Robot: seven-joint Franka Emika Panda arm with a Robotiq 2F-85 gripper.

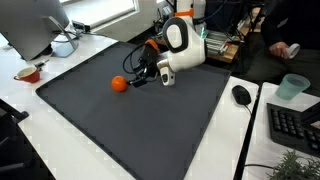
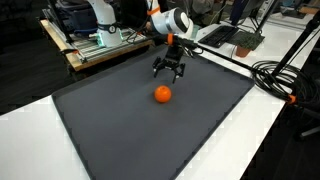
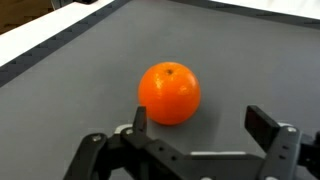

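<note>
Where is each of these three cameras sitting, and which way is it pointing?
An exterior view: raised above the desk edge, facing across the dark mat; the white arm and gripper show.
An exterior view: higher, looking down over the mat toward a wooden cart; arm and gripper show.
Wrist view: on the wrist, looking past the open fingers at the mat.
All three share the orange.

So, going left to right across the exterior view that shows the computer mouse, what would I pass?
Red mug → orange → gripper → computer mouse → pale green cup.
</note>
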